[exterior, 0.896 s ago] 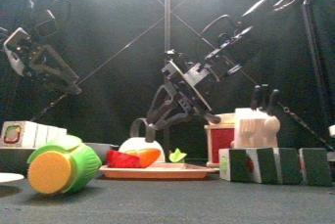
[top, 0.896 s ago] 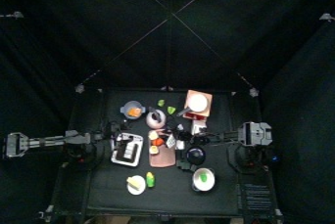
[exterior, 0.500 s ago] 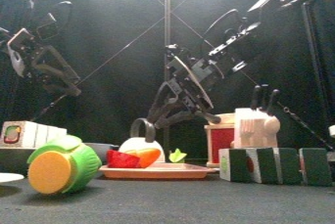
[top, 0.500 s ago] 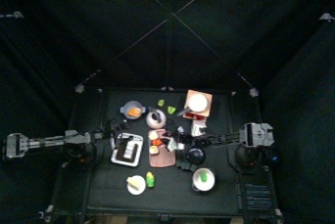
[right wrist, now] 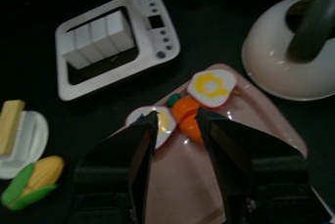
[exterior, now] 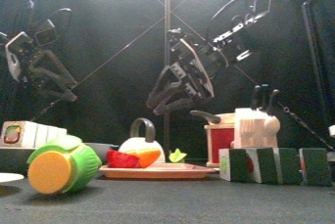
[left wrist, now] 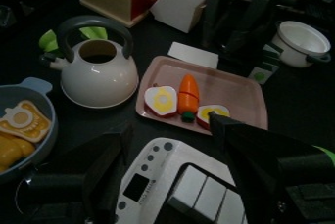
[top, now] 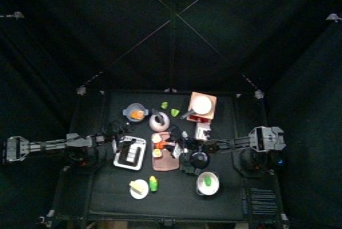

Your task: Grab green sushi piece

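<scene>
- An egg-like piece (left wrist: 209, 116) sat at one end of the pink tray (left wrist: 240, 95), toward the table's front in the row of food. It was a small white-and-yellow piece with a red underside, just beside the carrot (left wrist: 189, 93) and with the fried egg (left wrist: 161, 100) next to that.
- The piece was short and roughly round, so no long axis was clear. The carrot was touching or nearly touching it.
- The right gripper (right wrist: 181, 127) was the nearer one by far. It hung above the tray, pointing down at the food, jaws spread wide and holding nothing.
- In its wrist view the carrot and a pale, yellow-topped bit lay in the gap between the jaws. That bit was the egg-like piece, not the green sushi, though one jaw hid part of it.
- By my reading, the coming move called for the green sushi centred in the gap, not the carrot.
- The left gripper (left wrist: 177, 142) hung further off, high over the white toaster (left wrist: 170, 184). It looked across at the tray with its jaws apart and empty.
- The white kettle (left wrist: 98, 73) stood beyond the tray, clear of the approach.
</scene>
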Available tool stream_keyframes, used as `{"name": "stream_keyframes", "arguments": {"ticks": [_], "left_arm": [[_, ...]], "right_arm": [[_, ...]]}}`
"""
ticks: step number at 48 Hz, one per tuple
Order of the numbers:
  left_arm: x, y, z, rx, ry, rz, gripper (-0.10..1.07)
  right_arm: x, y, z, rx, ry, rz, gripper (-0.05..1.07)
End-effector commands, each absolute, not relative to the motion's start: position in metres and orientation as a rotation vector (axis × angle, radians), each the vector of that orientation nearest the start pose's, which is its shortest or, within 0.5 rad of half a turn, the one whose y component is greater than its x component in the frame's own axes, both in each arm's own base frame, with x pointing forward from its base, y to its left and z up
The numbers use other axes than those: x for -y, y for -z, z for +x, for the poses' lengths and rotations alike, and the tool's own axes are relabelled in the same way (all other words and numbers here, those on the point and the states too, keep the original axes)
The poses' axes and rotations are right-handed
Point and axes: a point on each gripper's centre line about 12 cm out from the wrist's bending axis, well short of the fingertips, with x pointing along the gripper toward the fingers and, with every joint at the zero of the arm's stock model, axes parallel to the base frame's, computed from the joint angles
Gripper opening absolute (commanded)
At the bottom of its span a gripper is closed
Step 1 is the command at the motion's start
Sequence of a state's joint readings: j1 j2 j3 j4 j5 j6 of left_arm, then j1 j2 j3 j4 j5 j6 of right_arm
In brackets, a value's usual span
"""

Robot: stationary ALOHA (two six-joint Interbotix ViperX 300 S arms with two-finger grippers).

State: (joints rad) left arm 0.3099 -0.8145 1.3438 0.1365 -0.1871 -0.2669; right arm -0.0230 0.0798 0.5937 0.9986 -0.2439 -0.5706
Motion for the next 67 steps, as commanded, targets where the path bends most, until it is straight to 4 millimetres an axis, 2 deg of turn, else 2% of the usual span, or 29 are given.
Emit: {"name": "stream_keyframes", "arguments": {"ticks": [1, 12, 28, 40, 55, 63, 67], "left_arm": [[-0.057, -0.190, 0.187, -0.300, -0.305, -0.194, 0.96], [-0.057, -0.190, 0.187, -0.299, -0.307, -0.198, 0.96], [-0.057, -0.192, 0.188, -0.295, -0.307, -0.196, 0.96], [-0.057, -0.191, 0.187, -0.297, -0.308, -0.199, 0.96], [-0.058, -0.189, 0.186, -0.301, -0.318, -0.210, 0.96], [-0.059, -0.189, 0.186, -0.298, -0.323, -0.227, 0.96], [-0.059, -0.189, 0.186, -0.298, -0.323, -0.227, 0.96]], "right_arm": [[0.017, -0.196, 0.414, -0.455, 0.288, 0.416, 0.77], [0.008, -0.190, 0.405, -0.518, 0.260, 0.531, 0.81], [-0.007, -0.191, 0.395, -0.539, 0.215, 0.525, 1.01], [-0.021, -0.181, 0.379, -0.643, 0.123, 0.555, 1.02], [0.001, -0.189, 0.383, -0.581, 0.252, 0.799, 1.02], [0.014, -0.200, 0.383, -0.474, 0.368, 0.784, 1.02], [0.013, -0.209, 0.381, -0.432, 0.392, 0.773, 1.02]]}}
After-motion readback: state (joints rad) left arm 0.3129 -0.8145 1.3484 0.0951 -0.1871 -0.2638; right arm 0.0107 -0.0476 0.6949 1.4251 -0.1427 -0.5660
